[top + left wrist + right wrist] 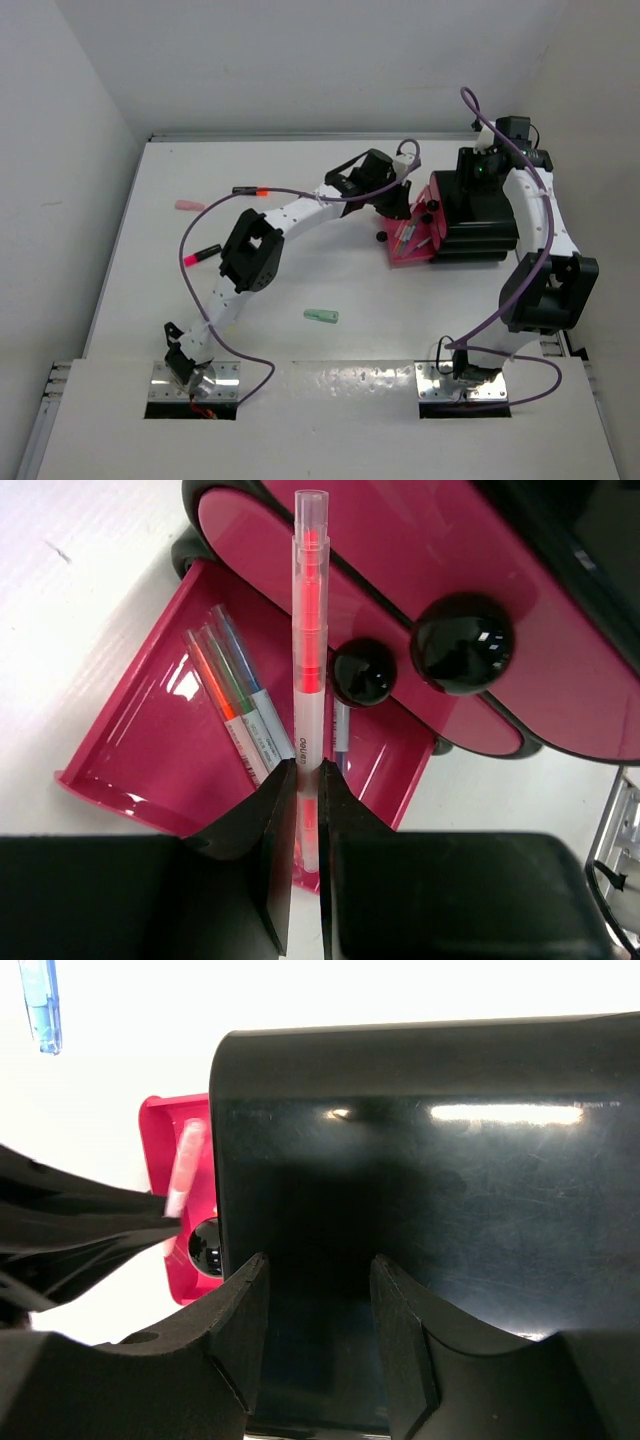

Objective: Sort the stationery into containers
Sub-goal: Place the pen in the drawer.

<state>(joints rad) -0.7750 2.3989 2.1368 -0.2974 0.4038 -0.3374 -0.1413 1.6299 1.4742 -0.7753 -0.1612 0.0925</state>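
Observation:
My left gripper [308,770] [396,203] is shut on a clear pen with a red core [310,630]. The pen hangs over the pulled-out magenta drawer [140,750] [408,256] of the black box [480,215]. Several thin pens [240,705] lie in that drawer. Two shut drawers above it show round black knobs [462,643]. My right gripper [318,1260] [482,165] stands open over the box's top [450,1160], with nothing between its fingers. The held pen [188,1165] shows at the left of the right wrist view.
On the table lie a pink piece [190,205], a black highlighter with an orange-red tip [250,189], another with a pink tip [203,253] and a mint piece [321,316]. A blue pen [42,1005] lies beyond the box. Purple cables loop over both arms.

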